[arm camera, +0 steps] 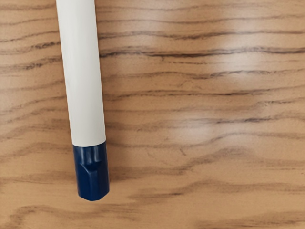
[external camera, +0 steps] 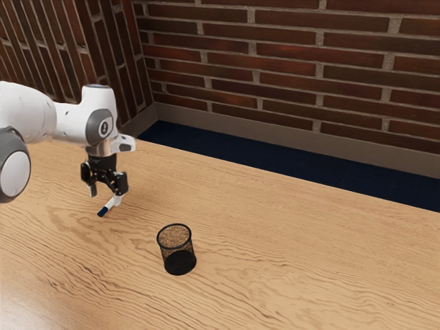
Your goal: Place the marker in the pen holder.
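Just above the table, at the exterior view's left, my gripper (external camera: 105, 194) points down with its two fingers spread apart. The marker (external camera: 110, 204), white with a dark blue end, lies on the wood under the hand, close to the fingertip on the exterior view's right. In the wrist view the marker (arm camera: 85, 81) runs lengthwise, with its blue end showing whole. Away from the gripper, toward the exterior view's right and nearer that camera, the black mesh pen holder (external camera: 179, 264) stands upright.
The wooden table (external camera: 295, 254) stretches across the exterior view. Beyond its far edge are a dark blue floor strip (external camera: 275, 168) and a brick wall (external camera: 275, 69).
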You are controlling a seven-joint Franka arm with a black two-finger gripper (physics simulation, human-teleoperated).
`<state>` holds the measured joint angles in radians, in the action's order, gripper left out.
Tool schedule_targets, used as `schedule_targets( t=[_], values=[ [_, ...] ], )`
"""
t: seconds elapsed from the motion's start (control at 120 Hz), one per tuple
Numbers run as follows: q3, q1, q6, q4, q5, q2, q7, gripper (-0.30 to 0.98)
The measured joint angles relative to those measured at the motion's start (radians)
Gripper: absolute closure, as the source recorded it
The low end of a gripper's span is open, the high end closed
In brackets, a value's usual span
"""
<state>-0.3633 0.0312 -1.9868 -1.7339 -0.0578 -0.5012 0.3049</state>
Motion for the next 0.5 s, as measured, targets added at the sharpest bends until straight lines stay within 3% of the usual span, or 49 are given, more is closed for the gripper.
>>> schedule_targets(
  t=[0.5],
  values=[
    [-0.002,-0.032,-0.216,-0.077,-0.048,-0.031,0.102,0.02]
  ],
)
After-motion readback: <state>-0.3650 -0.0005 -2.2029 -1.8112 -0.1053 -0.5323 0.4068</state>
